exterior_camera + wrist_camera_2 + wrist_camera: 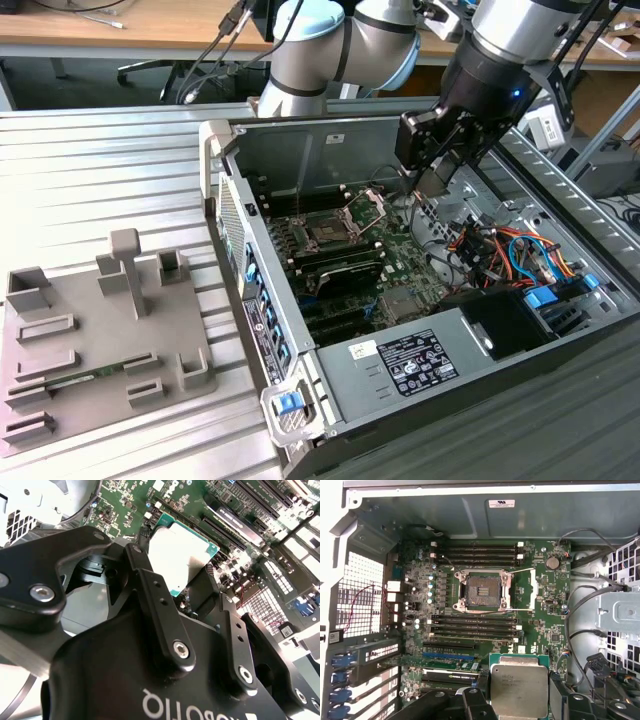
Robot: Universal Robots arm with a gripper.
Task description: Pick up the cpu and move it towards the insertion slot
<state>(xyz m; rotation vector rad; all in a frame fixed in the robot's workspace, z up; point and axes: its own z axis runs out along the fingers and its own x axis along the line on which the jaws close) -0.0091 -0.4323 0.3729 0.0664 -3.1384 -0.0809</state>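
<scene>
In the exterior view, going from left to right, you are seeing the gray tray [100, 340], then the open computer case [300, 140] with the insertion slot [330, 232], then the gripper [437, 185]. Its fingers are closing on the cpu [519, 686], holding it above the board. You are carrying it now; I judge the chip is needing careful alignment over the slot.

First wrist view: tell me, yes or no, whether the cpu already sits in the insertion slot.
No. The insertion slot lies open and bare, while the cpu hangs in the gripper, apart from it.
</scene>
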